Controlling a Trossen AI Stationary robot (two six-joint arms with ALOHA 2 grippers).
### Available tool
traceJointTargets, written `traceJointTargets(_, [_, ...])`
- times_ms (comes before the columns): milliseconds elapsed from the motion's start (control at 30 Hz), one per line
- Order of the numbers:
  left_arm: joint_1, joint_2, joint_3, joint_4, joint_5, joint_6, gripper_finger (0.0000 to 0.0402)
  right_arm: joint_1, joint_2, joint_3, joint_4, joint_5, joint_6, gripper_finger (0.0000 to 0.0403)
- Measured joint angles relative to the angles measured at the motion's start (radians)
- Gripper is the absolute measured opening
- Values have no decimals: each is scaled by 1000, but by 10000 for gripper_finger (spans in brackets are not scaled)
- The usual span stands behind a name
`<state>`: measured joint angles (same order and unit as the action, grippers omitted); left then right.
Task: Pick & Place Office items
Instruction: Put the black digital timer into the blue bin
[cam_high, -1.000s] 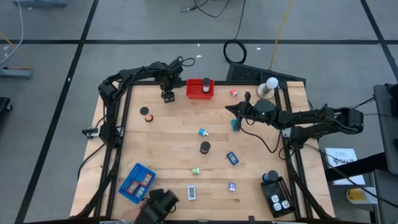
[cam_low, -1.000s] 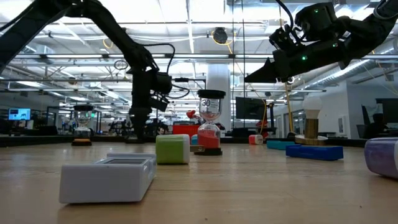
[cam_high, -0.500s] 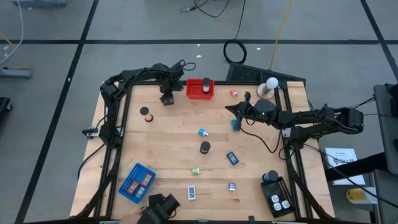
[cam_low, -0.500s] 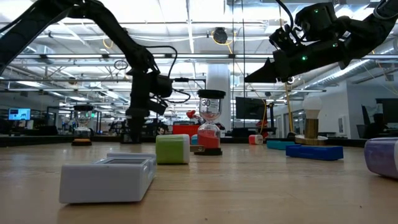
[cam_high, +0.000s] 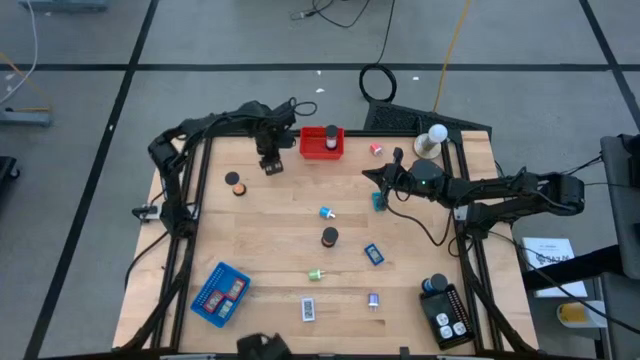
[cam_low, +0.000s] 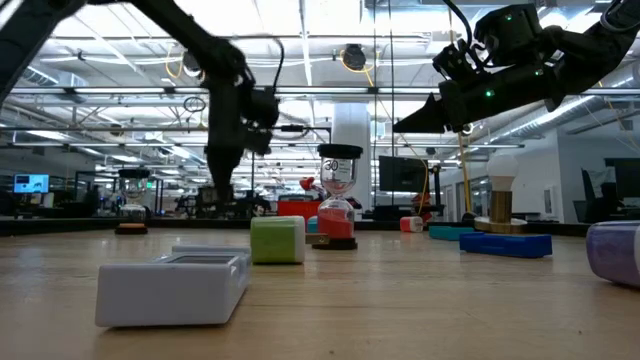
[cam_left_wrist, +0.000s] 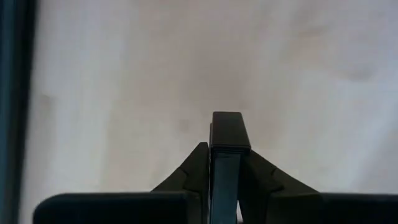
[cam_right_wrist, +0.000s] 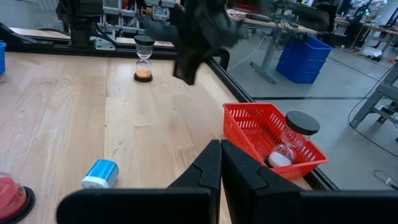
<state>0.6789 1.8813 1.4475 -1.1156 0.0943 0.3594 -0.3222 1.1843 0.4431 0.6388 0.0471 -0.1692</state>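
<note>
Lifting left tool (cam_high: 271, 165), fingers now closed, holding a thin dark object

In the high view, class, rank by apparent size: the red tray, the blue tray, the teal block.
1. blue tray
2. red tray, slightly smaller
3. teal block, smallest

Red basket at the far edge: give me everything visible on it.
The red basket is a small rectangular open-topped tray, apparently plastic, with latticed walls. It sits flat on the wooden table at the far edge, near the middle, next to the left gripper, which is not touching it. Inside it lies a small hourglass with a black cap and light sand, tilted against the wall. Nothing else touches it.
</note>
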Motion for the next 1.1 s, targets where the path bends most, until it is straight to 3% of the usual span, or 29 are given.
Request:
traceJointTargets(100, [-93, -60, 0, -17, 40, -84, 49, 0, 0, 0, -1, 0, 0, 4])
traceJointTargets(233, [-233, -121, -41, 45, 176, -186, 52, 2, 0, 0, -7, 0, 7, 4])
traceJointTargets(333, [-339, -147, -113, 154, 245, -280, 52, 2, 0, 0, -16, 0, 7, 4])
traceJointTargets(500, [-458, -156, -277, 336, 278, -406, 53, 2, 0, 0, -22, 0, 7, 4])
traceJointTargets(633, [-492, -156, -403, 505, 343, -498, 54, 2, 0, 0, -22, 0, 7, 4])
traceJointTargets(800, [-498, -156, -484, 569, 327, -523, 55, 2, 0, 0, -22, 0, 7, 4])
traceJointTargets(933, [-497, -158, -495, 566, 324, -527, 64, 2, 0, 0, -22, 0, 7, 4])
traceJointTargets(1100, [-498, -156, -464, 545, 272, -521, 113, 2, 0, 0, -22, 0, 7, 4])
